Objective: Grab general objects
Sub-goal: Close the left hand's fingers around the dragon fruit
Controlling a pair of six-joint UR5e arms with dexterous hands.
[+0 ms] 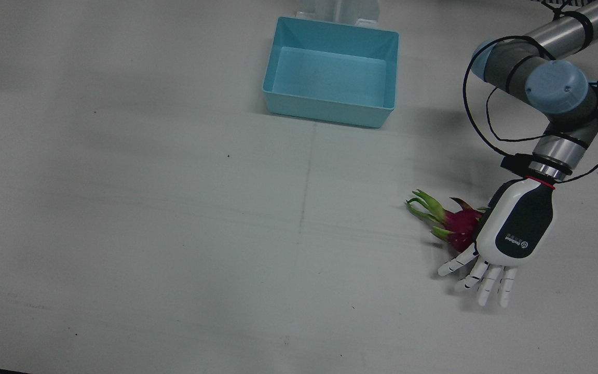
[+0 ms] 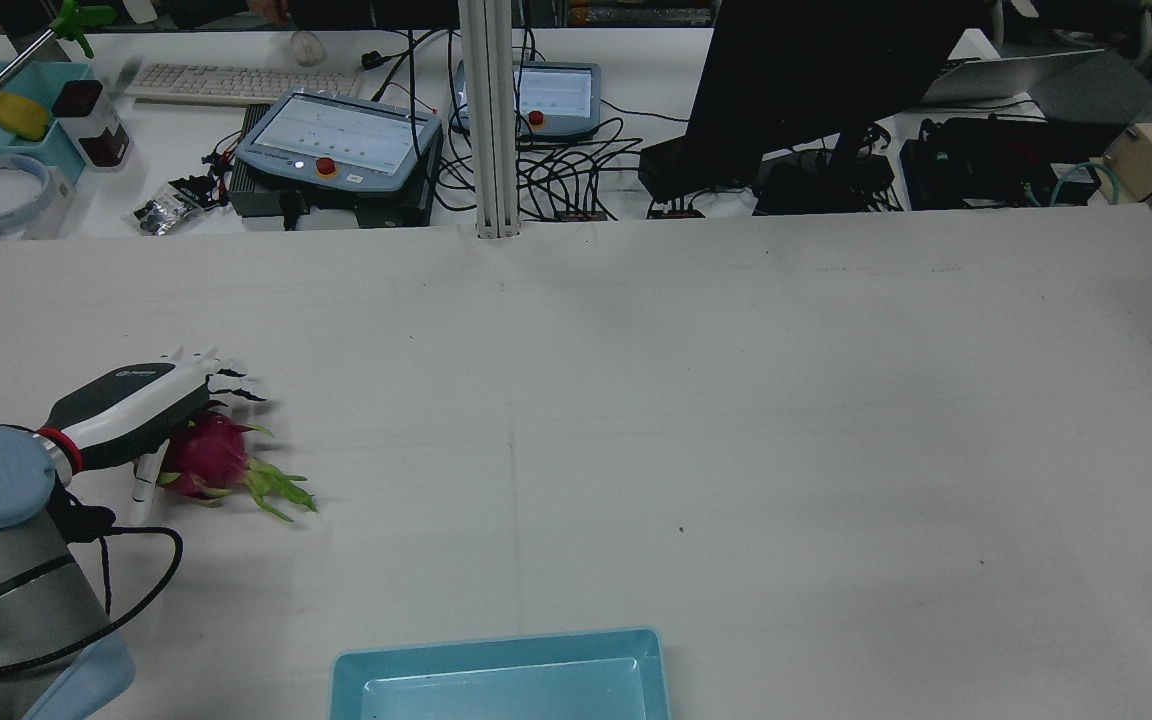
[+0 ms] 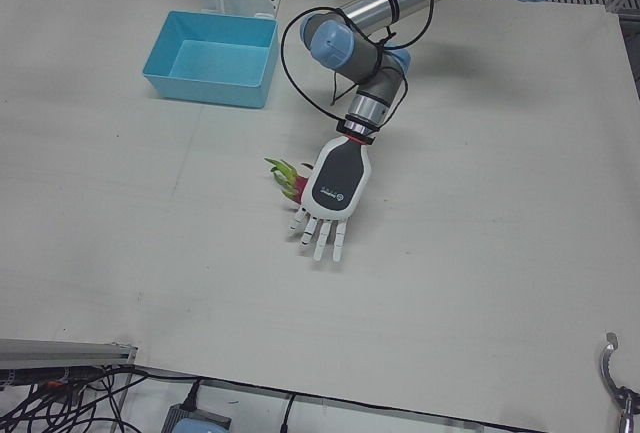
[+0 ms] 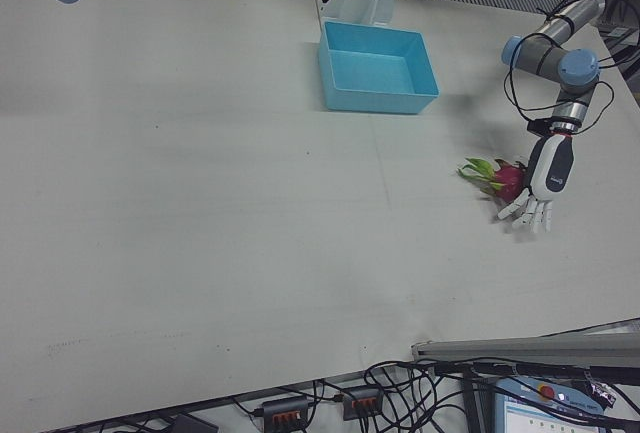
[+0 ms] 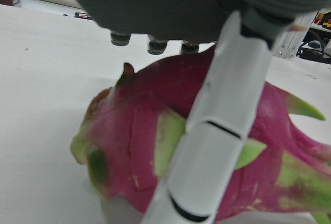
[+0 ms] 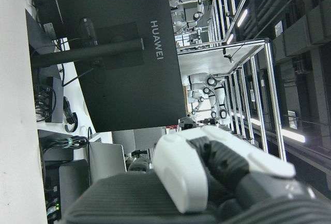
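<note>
The left hand [image 1: 512, 234] is down around the dragon fruit [image 1: 454, 226], lying on the table [image 1: 174, 208] well apart from the bin [image 1: 333, 70]

White tabletop [image 1: 174, 218], matte, w/ faint seam lines crossing near centre & a few dark specks. In front view, a light-blue open bin [image 1: 331, 70] sits at 12 o'clock near the far edge. A pink dragon fruit [image 1: 457, 226] w/ green scales lies on its side at approx 4 o'clock, well apart from bin.
</note>
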